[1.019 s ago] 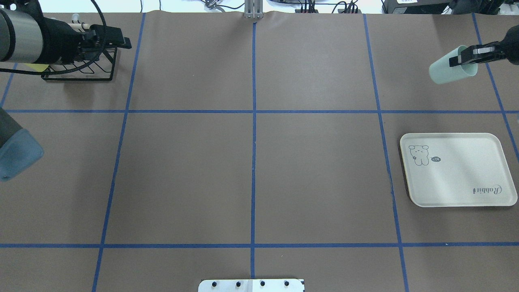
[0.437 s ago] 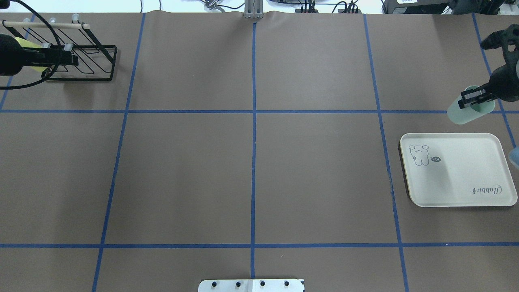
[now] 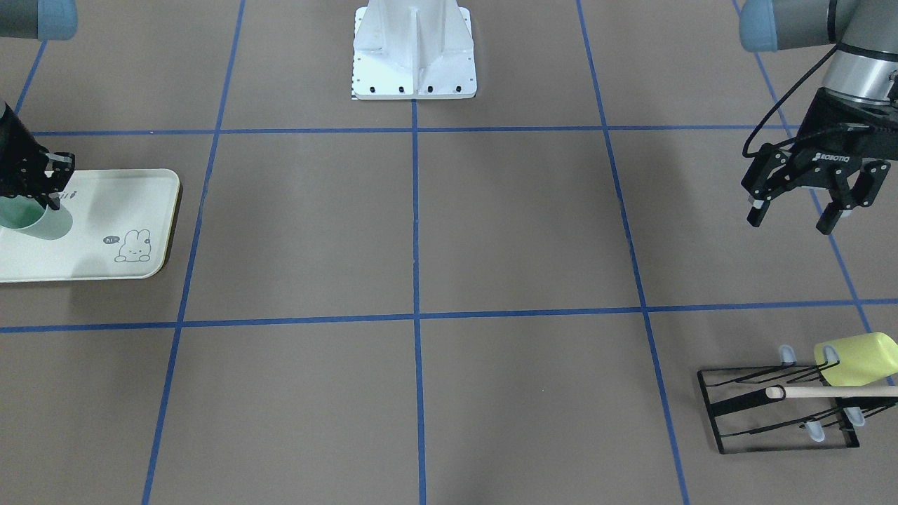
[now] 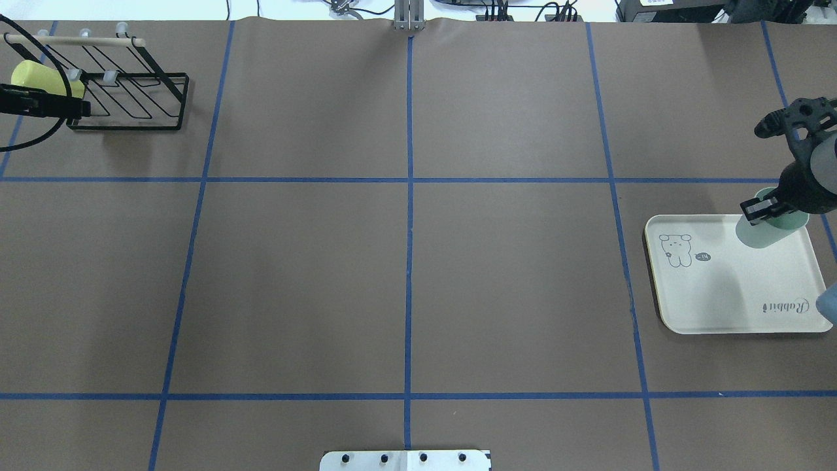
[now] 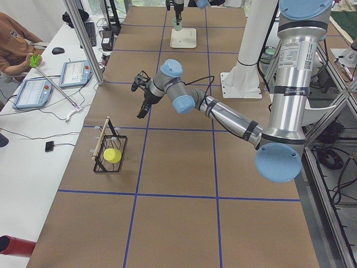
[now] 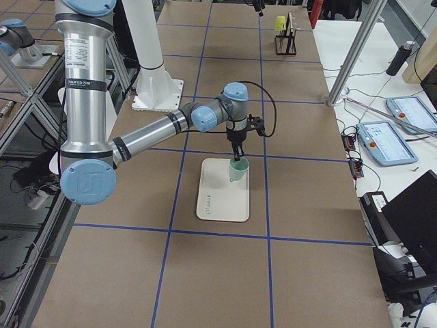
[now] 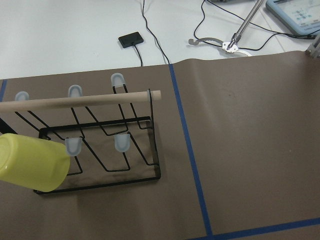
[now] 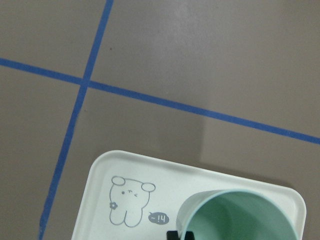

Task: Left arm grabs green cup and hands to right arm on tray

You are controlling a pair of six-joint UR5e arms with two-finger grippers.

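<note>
My right gripper (image 4: 760,210) pinches the green cup (image 4: 758,235) by its rim over the tray (image 4: 719,294) corner, maybe touching it. My left gripper (image 3: 789,221) hangs wide open and empty, well away from the tray.

Far-left corner: wire rack (image 4: 124,98) carrying a yellow-green cup (image 4: 39,77); left gripper (image 3: 788,221) hangs beside it, jaws apart.
Right edge: tray (image 4: 719,301), with green cup (image 4: 762,234) at its far corner and right gripper (image 4: 758,210) clamped on the rim.
Middle: bare worktop (image 4: 405,261) between rack and tray.
Near edge, centre: robot base (image 3: 414,56).
</note>
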